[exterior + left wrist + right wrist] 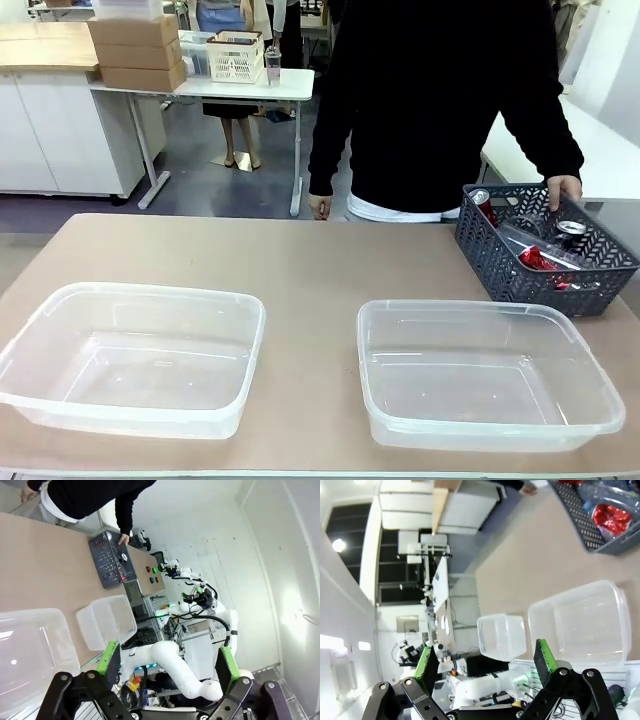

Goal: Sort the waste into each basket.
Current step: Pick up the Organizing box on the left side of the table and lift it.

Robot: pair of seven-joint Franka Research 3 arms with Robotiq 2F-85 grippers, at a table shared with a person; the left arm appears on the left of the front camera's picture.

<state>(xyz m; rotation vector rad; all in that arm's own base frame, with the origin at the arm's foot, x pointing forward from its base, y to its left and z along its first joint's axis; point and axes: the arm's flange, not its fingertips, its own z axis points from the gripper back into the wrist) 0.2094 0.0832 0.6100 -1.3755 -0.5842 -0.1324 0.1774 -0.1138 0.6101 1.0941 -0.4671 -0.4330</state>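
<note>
Clear plastic sits nearest. The left tub (120, 415) lies at 7 o'clock on the tan table (300, 250) and the right tub (480, 432) at 5 o'clock. Both are mouth up and well apart, with bare tabletop between them.

In the left wrist view, the left gripper (167, 660) hangs off the table's edge with its jaws spread wide and nothing between the green pads (108, 657). From it, the left tub is at 9 o'clock, the right tub at 10 o'clock, and the waste far off at 11 o'clock.

In the right wrist view, the right gripper (485, 662) is likewise spread, its own pads holding nothing. The right tub is near it at 2 o'clock, the left tub at about 12 o'clock, and the waste well apart at 1 o'clock.

Farther back, at 2 o'clock on the table, stands a dark lattice basket (500, 270) that holds all the waste. In it are a red can (483, 203) at the far left corner, a silver-topped can (571, 229), a crushed red can (535, 260) and a clear bottle (525, 238).

At the far edge, a person's hand (565, 188) rests on the lattice basket's far rim.
</note>
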